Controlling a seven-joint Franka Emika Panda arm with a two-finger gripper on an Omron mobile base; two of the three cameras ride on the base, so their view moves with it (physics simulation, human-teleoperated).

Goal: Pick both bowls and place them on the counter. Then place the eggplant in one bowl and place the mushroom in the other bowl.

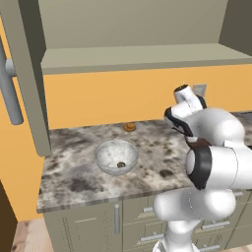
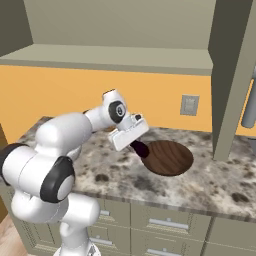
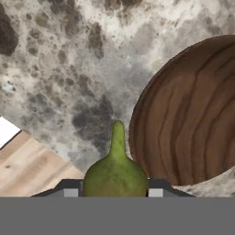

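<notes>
Marble counter [image 2: 210, 187] is under your gripper [image 2: 141, 149], whose jaws pinch the eggplant [image 3: 115, 176], its green cap and stem facing the hand camera, just beside the wooden bowl's [image 2: 169, 157] rim; the marbled bowl [image 1: 116, 157], mushroom [image 1: 120, 165] inside, sits toward the counter's left end

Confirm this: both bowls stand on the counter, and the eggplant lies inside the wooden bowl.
Wrong on the eggplant. The hand view shows the claw holding it beside the rim of the wooden bowl, not inside. That bowl and the marbled bowl do stand on the counter.
</notes>
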